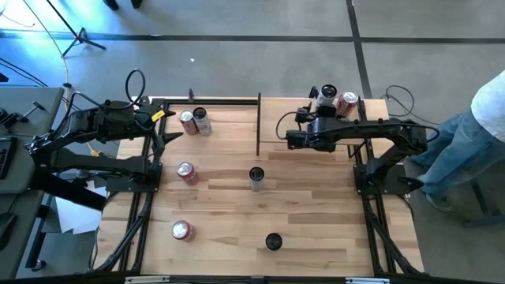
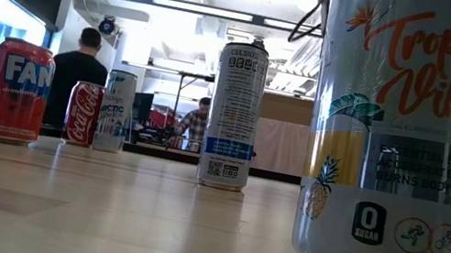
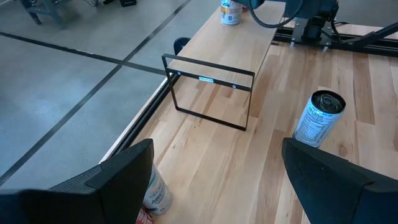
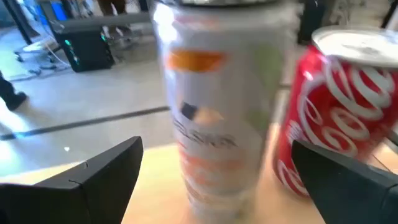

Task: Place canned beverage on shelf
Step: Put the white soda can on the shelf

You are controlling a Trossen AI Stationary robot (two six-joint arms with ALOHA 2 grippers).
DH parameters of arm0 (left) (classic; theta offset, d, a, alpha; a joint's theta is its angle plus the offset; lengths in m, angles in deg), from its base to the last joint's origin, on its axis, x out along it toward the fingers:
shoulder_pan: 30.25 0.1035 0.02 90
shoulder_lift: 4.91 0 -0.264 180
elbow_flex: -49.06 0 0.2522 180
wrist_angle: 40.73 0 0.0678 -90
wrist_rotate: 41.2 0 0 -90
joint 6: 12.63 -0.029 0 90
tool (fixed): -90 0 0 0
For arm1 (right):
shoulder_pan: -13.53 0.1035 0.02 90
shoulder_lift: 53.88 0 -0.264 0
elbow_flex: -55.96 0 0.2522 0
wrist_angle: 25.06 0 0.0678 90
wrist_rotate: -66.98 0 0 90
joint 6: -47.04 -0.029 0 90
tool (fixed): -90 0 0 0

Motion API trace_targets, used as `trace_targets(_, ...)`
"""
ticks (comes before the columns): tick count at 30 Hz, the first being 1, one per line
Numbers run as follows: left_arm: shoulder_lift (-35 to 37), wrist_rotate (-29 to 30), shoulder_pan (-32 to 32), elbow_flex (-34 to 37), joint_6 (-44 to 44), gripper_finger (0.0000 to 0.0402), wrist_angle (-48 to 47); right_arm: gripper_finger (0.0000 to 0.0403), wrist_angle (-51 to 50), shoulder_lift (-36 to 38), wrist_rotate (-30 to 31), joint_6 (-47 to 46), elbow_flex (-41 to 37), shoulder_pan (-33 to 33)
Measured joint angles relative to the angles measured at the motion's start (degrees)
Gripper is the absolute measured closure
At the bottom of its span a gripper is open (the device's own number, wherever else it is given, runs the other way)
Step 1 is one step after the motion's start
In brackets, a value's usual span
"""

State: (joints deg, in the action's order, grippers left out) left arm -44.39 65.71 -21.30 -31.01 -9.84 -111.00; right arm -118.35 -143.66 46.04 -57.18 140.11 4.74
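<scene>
Our right gripper stands wide open around a white can on the shelf at one o'clock, a red cola can just beside it. If we pull back crooked, a finger could clip either can and topple it. Our left gripper waits at ten o'clock, parted and empty.

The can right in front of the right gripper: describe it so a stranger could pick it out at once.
Start at the far right corner of the wooden table, where the right gripper hangs open on the shelf. Two cans stand there side by side. It is the tall slim white can with orange markings, not the shorter red cola can beside it.
</scene>
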Motion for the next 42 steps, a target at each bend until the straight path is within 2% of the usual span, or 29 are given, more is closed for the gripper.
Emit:
trace_targets(6, 0.0, 0.0, 0.0, 0.0, 0.0, 0.0067, 0.0, 0.0003, -7.6, 0.1, -4.3, -10.6, 0.0, 4.3)
trace_targets(12, 0.0, 0.0, 0.0, 0.0, 0.0, 0.0067, 0.0, 0.0003, -10.5, 0.1, -9.8, -18.2, 0.0, 11.6)
trace_targets(22, 0.0, 0.0, 0.0, 0.0, 0.0, 0.0067, 0.0, 0.0002, -10.3, 2.3, -21.7, -23.7, 0.0, 27.3)
trace_targets(26, 0.0, 0.0, 0.0, 0.0, 0.0, 0.0067, 0.0, 0.0002, -7.2, 3.6, -23.2, -26.0, 0.0, 35.8)
trace_targets(29, 0.0, 0.0, 0.0, 0.0, 0.0, 0.0067, 0.0, 0.0002, -1.8, 3.8, -21.7, -26.2, 0.0, 41.6)
trace_targets(33, 0.0, 0.0, 0.0, 0.0, 0.0, 0.0067, 0.0, 0.0003, 8.3, 2.6, -20.1, -20.3, 0.0, 45.1)
trace_targets(37, 0.0, 0.0, 0.0, 0.0, 0.0, 0.0067, 0.0, 0.0003, 18.2, -0.5, -19.4, -10.0, 0.0, 44.9)
trace_targets(42, 0.0, 0.0, 0.0, 0.0, 0.0, 0.0067, 0.0, 0.0003, 30.6, -3.1, -14.0, 1.5, 0.0, 44.4)
